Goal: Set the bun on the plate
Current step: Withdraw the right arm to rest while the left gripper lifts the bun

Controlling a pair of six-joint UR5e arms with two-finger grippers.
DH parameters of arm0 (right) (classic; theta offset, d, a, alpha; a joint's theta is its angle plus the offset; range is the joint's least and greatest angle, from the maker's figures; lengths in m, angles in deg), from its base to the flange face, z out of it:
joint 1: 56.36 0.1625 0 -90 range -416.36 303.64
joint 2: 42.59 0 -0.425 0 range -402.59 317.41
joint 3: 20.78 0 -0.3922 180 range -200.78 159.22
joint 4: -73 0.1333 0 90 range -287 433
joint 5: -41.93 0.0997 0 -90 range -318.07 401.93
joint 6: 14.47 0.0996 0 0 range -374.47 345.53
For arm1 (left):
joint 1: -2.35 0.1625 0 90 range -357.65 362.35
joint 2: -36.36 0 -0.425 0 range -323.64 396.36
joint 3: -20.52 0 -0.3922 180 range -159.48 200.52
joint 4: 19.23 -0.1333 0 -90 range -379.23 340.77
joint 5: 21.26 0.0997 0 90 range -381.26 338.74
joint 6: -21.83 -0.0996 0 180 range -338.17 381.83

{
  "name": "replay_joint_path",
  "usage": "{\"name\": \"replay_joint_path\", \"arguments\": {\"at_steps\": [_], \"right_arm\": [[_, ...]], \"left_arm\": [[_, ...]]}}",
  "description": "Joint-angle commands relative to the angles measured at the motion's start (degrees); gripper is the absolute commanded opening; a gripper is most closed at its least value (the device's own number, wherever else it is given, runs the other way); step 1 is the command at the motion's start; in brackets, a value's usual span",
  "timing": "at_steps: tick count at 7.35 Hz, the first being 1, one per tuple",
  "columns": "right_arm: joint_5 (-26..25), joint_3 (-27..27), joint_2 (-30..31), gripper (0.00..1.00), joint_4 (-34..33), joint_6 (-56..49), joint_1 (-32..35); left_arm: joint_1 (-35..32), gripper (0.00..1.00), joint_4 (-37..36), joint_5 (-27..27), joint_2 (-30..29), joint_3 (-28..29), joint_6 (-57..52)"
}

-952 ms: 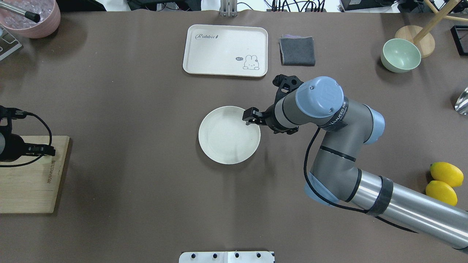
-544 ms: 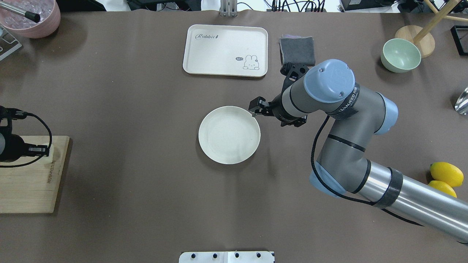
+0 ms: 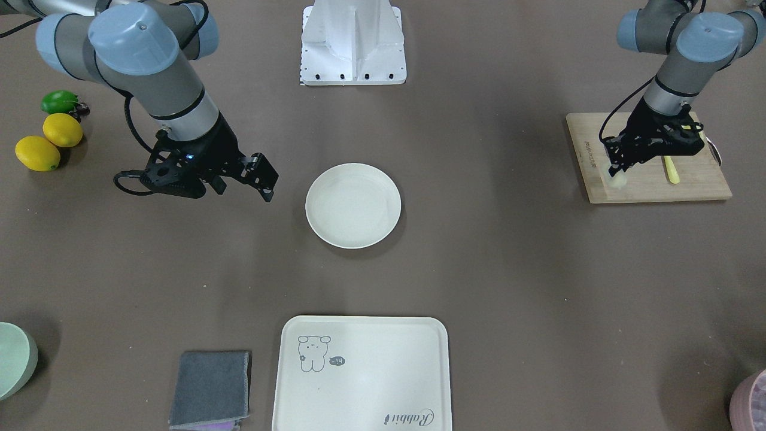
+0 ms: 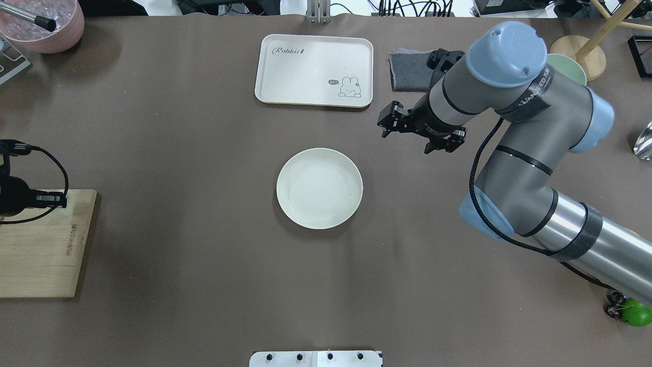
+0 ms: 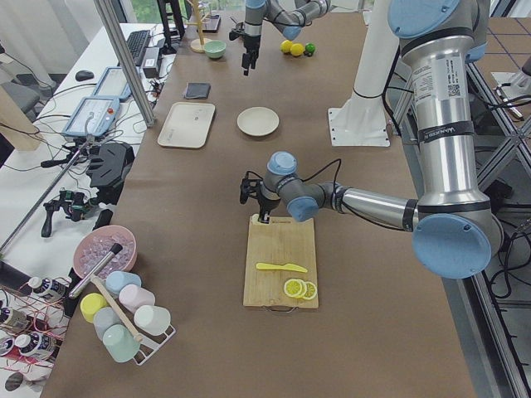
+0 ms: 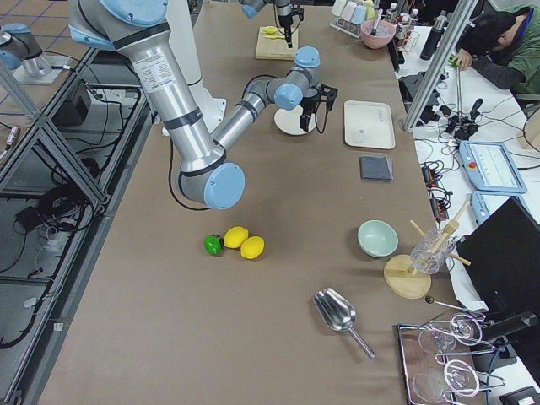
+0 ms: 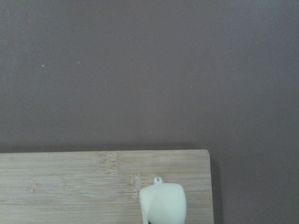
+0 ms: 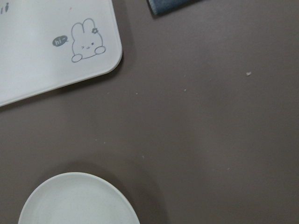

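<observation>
The bun [image 7: 163,203], a small pale lump, shows at the near corner of the wooden cutting board [image 3: 652,179]. My left gripper [image 3: 616,170] is shut on the bun [image 3: 618,180], low over the board. The round cream plate [image 4: 319,188] lies bare at the middle of the table. It also shows in the front view as the plate [image 3: 353,205] and at the bottom of the right wrist view as the plate [image 8: 79,200]. My right gripper [image 4: 386,122] hangs open and holds nothing, beyond the plate's far right side, and shows again as the right gripper [image 3: 268,182].
A cream rabbit tray [image 4: 314,70] and a folded grey cloth [image 4: 407,71] lie past the plate. A mint bowl [image 3: 15,359], two lemons [image 3: 39,152] and a lime [image 3: 60,102] sit on my right. A yellow knife [image 3: 671,167] and lemon slices [image 5: 294,288] lie on the board.
My right gripper has drawn back from the plate's rim, away to the far right, leaving the plate in place. My left gripper has shifted slightly over the board.
</observation>
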State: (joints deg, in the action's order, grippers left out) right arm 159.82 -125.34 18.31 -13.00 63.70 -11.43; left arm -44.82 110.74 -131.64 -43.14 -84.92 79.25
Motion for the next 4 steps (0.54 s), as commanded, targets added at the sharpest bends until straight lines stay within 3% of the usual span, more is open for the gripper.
{"name": "replay_joint_path", "arguments": {"at_steps": [1, 4], "right_arm": [[0.59, -3.01, 4.64, 1.00, -3.92, -6.95, 2.97], [0.59, -3.90, 10.19, 1.00, -3.83, -11.55, 7.53]], "left_arm": [[-1.95, 0.21, -6.87, -0.01, -4.67, -2.04, -0.02], [-2.31, 0.30, -24.17, 0.51, -18.27, -4.69, 0.94]]}}
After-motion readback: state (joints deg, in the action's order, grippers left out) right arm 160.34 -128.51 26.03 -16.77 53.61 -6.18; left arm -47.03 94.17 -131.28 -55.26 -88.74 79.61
